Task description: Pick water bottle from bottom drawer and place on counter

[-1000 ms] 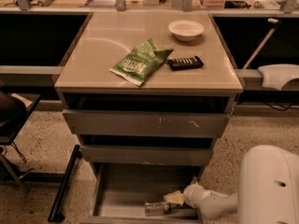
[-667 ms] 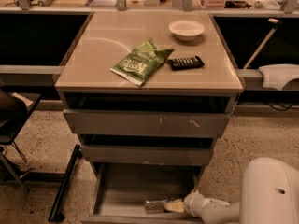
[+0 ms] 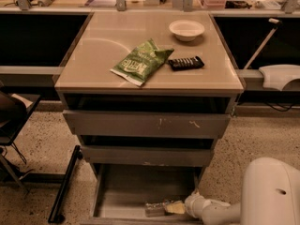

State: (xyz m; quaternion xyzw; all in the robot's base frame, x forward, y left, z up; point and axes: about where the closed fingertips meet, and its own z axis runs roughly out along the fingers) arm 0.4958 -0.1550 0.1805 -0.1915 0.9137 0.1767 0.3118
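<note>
Grey bottom drawer (image 3: 126, 191) holds one water bottle (image 3: 156, 209), one tool (image 3: 175, 207) seemingly touching it, grasp impossible to tell.

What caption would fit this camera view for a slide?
Gripper inside the open bottom drawer, at the water bottle, below the counter.

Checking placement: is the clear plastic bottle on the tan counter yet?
No, the clear bottle lies in the grey bottom drawer beside the gripper.

Warm, dim light falls on a speckled stone floor (image 3: 262, 139); a black chair (image 3: 11, 125) stands left; the hand (image 3: 179, 207) is low, near the floor.
</note>
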